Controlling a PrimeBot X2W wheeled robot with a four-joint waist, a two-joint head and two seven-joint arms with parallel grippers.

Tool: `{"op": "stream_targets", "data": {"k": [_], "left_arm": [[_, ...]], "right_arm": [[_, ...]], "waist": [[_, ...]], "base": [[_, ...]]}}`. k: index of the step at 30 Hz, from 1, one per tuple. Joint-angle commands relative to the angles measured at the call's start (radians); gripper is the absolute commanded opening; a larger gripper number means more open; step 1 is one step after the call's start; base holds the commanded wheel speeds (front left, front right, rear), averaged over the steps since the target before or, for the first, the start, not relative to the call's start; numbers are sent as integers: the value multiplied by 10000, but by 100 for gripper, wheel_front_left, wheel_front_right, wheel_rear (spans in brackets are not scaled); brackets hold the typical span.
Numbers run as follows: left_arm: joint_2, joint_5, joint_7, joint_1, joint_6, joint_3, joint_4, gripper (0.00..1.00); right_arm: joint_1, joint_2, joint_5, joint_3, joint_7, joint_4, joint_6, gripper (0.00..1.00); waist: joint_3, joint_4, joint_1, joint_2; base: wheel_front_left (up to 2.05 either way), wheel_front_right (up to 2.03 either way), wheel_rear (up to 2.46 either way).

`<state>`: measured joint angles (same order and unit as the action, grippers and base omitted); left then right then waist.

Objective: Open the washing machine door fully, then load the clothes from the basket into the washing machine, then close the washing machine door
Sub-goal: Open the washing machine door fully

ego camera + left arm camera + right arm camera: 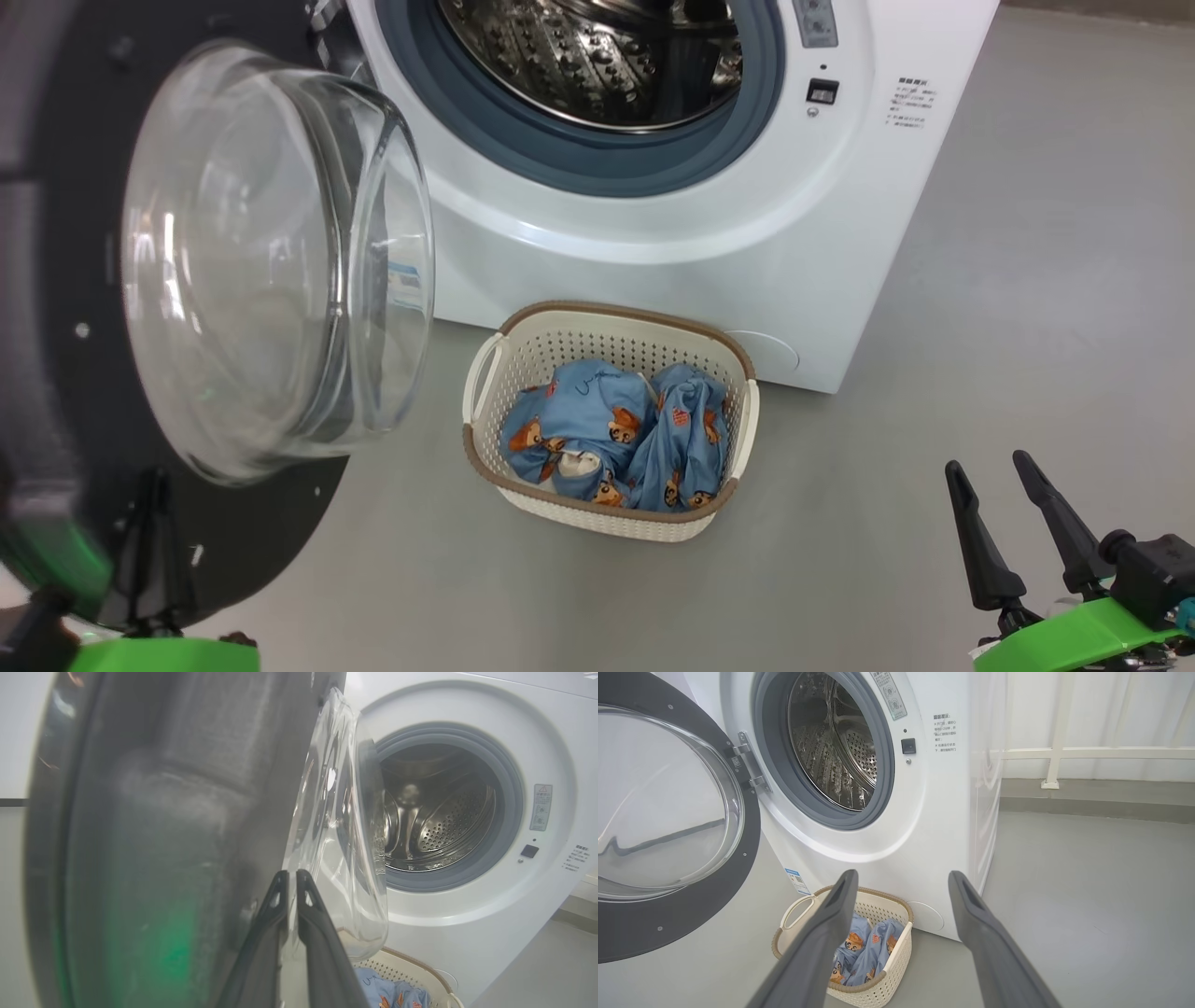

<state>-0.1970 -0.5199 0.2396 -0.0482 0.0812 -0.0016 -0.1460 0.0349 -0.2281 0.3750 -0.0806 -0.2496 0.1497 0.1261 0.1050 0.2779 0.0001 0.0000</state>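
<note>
The washing machine (700, 243) stands with its steel drum (597, 56) exposed. Its black door (271, 261) with the bulging glass window is swung out to the left. My left gripper (154, 551) is shut, and its fingers (280, 896) lie against the lower edge of the door (163, 835). The cream basket (607, 523) sits on the floor before the machine, holding two light-blue bear-print clothes (607, 429). My right gripper (988, 464) stands open at the lower right, empty, well right of the basket. In the right wrist view the right gripper (903, 877) points over the basket (896, 956) and clothes (864, 947).
Grey floor (1027, 327) stretches to the right of the machine and around the basket. A white railing (1059, 756) and pale wall stand beyond the machine's right side. The swung-out door (668, 812) takes up the space left of the basket.
</note>
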Motion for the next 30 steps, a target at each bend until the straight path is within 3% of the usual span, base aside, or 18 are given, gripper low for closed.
{"op": "stream_targets", "data": {"k": [1, 12, 30], "left_arm": [[-401, -84, 160, -560, 159, 657, 75, 0], [-427, 152, 217, -1407, 207, 1656, -362, 0], [-488, 1358, 221, -2991, -526, 4056, -1859, 0]], "right_arm": [[-95, -235, -113, -118, -122, -285, 46, 100], [-341, -384, -178, -127, -122, -328, 46, 100], [-818, -613, -305, -43, -122, -495, 46, 100]], "waist": [[158, 60, 0, 0], [697, 235, 0, 0], [1642, 340, 0, 0]], "base": [[0, 0, 0], [0, 0, 0], [0, 0, 0]]}}
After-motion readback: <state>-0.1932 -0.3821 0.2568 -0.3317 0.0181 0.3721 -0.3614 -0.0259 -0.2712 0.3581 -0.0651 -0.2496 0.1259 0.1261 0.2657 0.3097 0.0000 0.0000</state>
